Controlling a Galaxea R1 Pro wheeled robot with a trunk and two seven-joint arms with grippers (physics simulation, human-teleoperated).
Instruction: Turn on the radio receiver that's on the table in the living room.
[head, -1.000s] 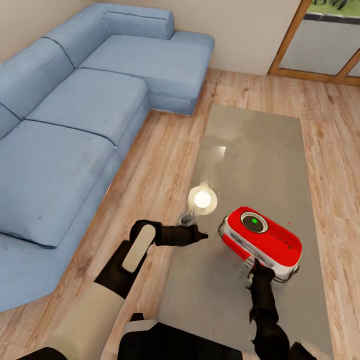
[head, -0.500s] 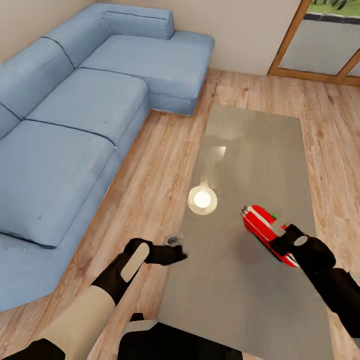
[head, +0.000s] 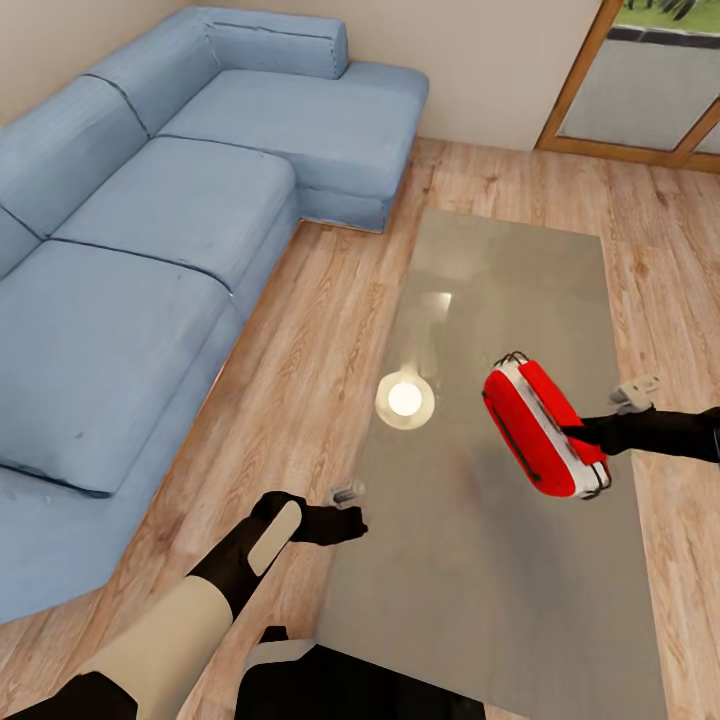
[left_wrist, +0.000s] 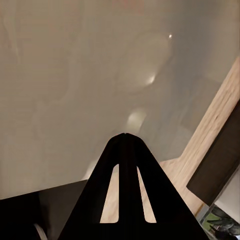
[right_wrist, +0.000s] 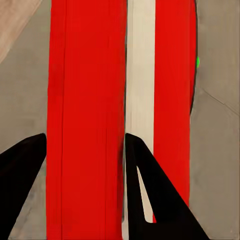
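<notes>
Since the earlier frame the radio (head: 543, 430) has been lifted off the desk (head: 480, 600) and turned on edge; the right arm has swung out to the right side, and the left arm has pulled back toward the desk's near left edge. The right gripper (head: 590, 440) grips the radio, its jaws closed around the red body, one finger on each side of it in the right wrist view (right_wrist: 87, 125), with the white band beside the inner finger. The radio hangs tilted above the right half of the desk, near its right long edge. The left gripper (head: 352, 510) sits at the desk's left edge, jaws pressed together and holding nothing (left_wrist: 125, 137). The far half of the desk top lies open. Wood floor (head: 300, 340) separates the desk from the sofa (head: 150, 250).
</notes>
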